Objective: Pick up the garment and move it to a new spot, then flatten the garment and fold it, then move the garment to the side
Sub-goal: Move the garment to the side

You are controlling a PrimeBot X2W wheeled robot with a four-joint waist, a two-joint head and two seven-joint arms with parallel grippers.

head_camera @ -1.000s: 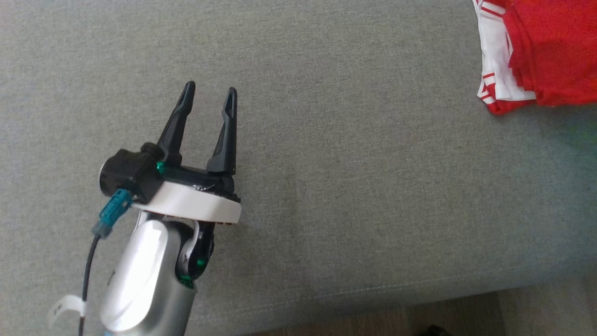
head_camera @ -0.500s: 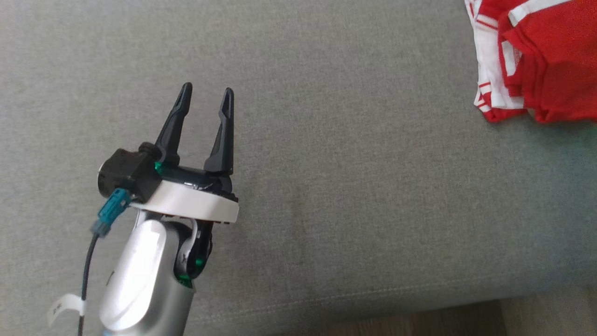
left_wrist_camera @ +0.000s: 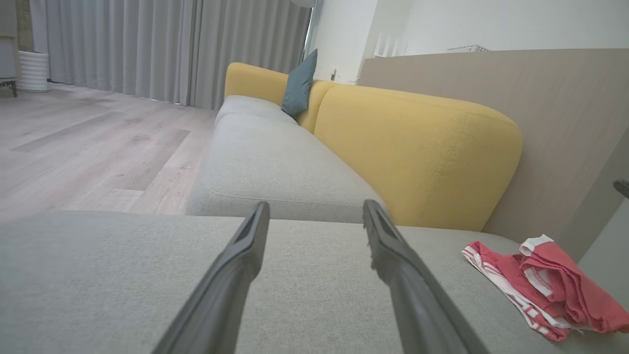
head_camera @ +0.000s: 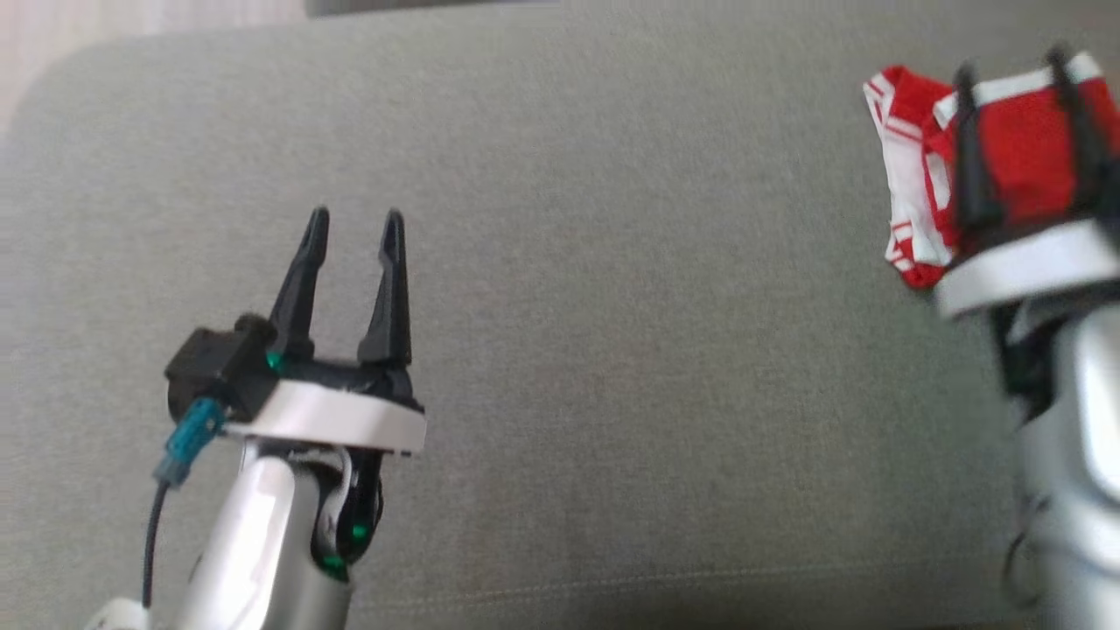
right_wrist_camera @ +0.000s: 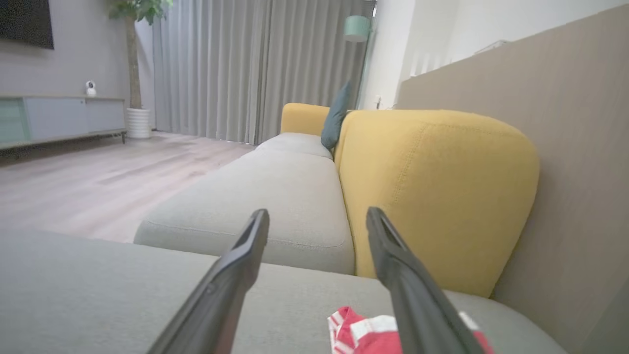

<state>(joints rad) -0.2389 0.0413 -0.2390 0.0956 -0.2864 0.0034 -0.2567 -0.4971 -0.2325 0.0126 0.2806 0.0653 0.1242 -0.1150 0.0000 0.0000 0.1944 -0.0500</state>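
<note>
Head view: red-white garment at spread rt fingers, grey sofa.

No legible writing, brand, number or sign anywhere. White tag on the cable below the left claw: cut off at the picture's edge and too blurred to read.

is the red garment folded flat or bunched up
Folded: the garment lies in a fairly flat stack of overlapping red and white layers on the grey cushion.
</note>
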